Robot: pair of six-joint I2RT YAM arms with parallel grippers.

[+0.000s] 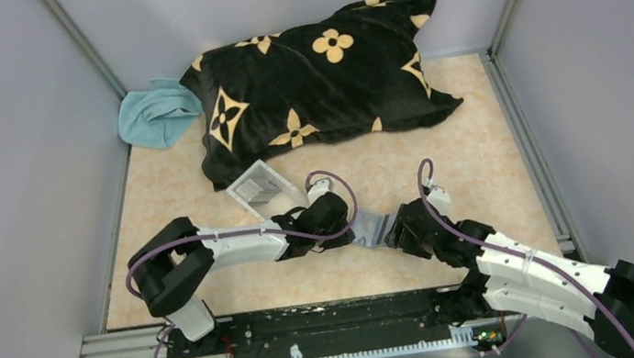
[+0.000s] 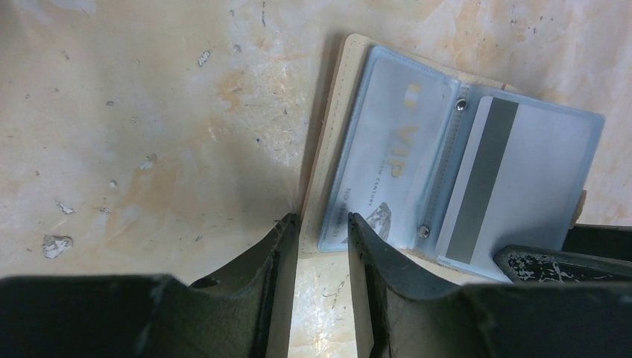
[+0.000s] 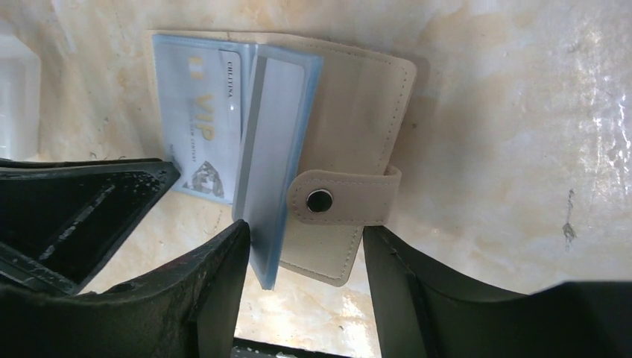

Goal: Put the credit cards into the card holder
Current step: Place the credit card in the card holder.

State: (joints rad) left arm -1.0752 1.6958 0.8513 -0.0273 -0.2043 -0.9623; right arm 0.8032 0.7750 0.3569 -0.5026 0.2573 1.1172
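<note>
The tan card holder [image 1: 373, 227] lies open on the table between my two grippers. Its clear blue sleeves hold a pale VIP credit card [image 2: 395, 156] and a second card with a grey stripe [image 2: 514, 179]. My left gripper [image 2: 320, 218] straddles the near left corner of the holder [image 2: 324, 149] with its jaws narrowed. Whether they press on it does not show. In the right wrist view the holder [image 3: 358, 97] shows its tab and snap stud [image 3: 320, 200]. One sleeve [image 3: 272, 149] stands on edge beside the VIP card [image 3: 197, 127]. My right gripper [image 3: 302, 235] is open, astride sleeve and tab.
A clear shallow tray [image 1: 261, 189] sits just behind the left gripper. A black pillow with tan flowers [image 1: 318, 77] fills the back of the table, with a light blue cloth [image 1: 155, 115] at its left. Metal rails and grey walls close in both sides.
</note>
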